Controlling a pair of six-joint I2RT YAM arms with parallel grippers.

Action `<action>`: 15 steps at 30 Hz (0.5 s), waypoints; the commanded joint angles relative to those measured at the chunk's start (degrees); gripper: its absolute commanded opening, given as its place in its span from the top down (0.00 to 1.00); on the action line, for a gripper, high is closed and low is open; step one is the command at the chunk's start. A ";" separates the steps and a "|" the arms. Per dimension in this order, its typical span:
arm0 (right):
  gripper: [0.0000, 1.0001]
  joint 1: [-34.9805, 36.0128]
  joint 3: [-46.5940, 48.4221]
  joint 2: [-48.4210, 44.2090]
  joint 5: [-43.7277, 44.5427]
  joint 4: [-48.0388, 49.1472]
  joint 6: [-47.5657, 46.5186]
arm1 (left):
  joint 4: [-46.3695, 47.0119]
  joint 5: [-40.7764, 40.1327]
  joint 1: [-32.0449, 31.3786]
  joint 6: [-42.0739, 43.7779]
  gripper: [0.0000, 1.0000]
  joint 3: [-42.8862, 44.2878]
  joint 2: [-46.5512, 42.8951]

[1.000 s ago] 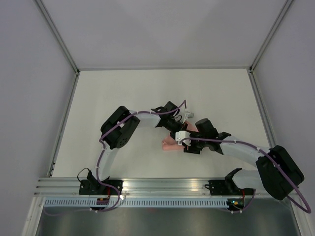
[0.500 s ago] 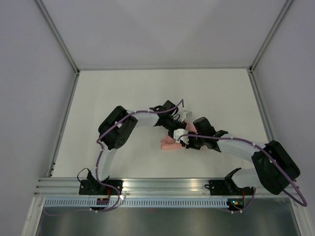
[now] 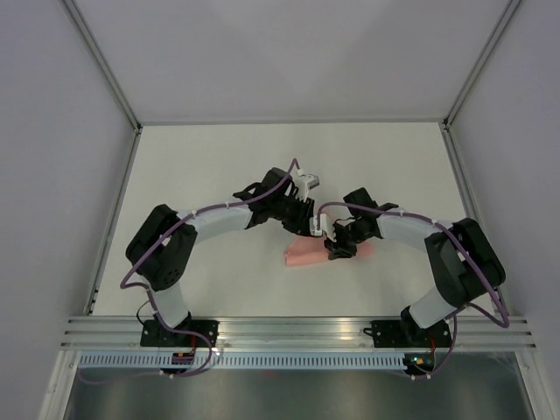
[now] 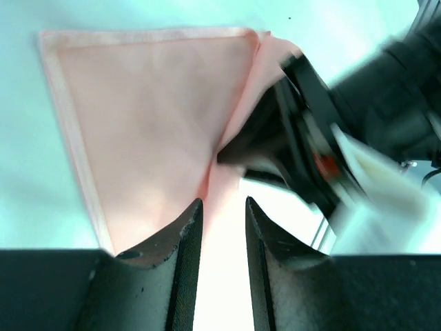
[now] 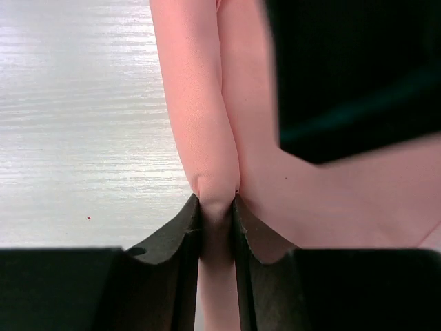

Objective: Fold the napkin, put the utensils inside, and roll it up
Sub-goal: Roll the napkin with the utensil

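Overhead, the napkin (image 3: 304,255) is a slim pink strip on the table (image 3: 219,166). Both my arms curve inward to it with elbows swung outward. My left gripper (image 3: 317,230) is at the napkin's far edge and my right gripper (image 3: 338,250) over its right part. Both wrist views show my right jaws pinching a rounded fold of the napkin. Only the left wrist view shows its flat triangular flap. There my left jaws stand narrowly apart over the fold edge; I cannot tell whether they grip it.

White links (image 3: 219,220), black joints (image 3: 162,254), purple cables (image 3: 125,278) (fingers (image 5: 165,276) matte black).
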 commanded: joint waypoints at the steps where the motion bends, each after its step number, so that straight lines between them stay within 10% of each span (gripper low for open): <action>1: 0.90 -2.81 3.63 7.48 -6.27 -16.58 -7.15 | 12.02 -10.50 -0.32 -6.14 0.64 -7.54 -8.93; 10: 0.90 -6.16 16.56 22.51 -9.90 -31.71 -15.16 | 39.31 -31.15 -4.88 -1.32 0.62 -35.06 -22.83; 15: 0.89 -6.24 19.99 26.20 -8.58 -33.12 -13.85 | 46.52 -47.75 -18.23 14.20 0.62 -38.07 -20.21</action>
